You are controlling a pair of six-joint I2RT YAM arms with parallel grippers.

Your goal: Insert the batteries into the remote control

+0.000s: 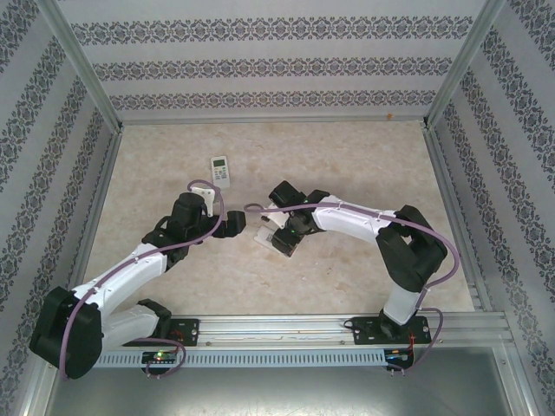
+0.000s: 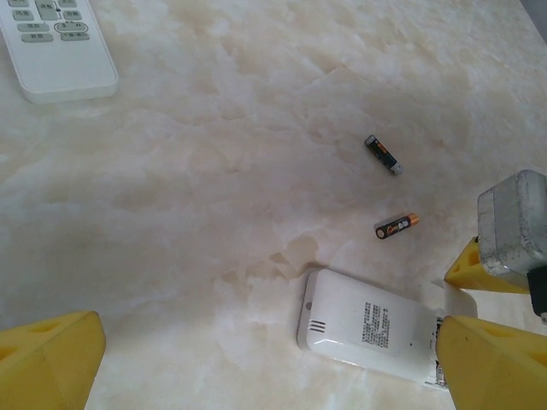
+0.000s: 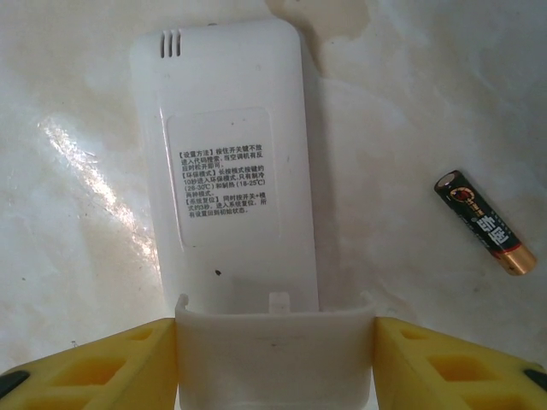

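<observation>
Glossy white plastic remote (image 3: 231, 171) lies on a smooth, marble-look table (image 3: 427, 85).

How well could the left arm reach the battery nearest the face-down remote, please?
Probably yes: the left gripper is open, and that battery lies free on bare table, though the right gripper holding the remote's battery cover sits close by.

A white plastic remote control (image 3: 226, 162) lies face down with its printed label up. Its detached battery cover is clamped between the yellow fingers (image 3: 94, 367) of the right pincer (image 3: 275, 363). A slim black-and-copper battery (image 3: 485, 221) lies flat and slanted just ahead of the finger on the right of the wrist view, touching nothing. A dark silver-tipped battery (image 2: 384, 155) lies flat farther out from the pincer, beyond the first.
</observation>
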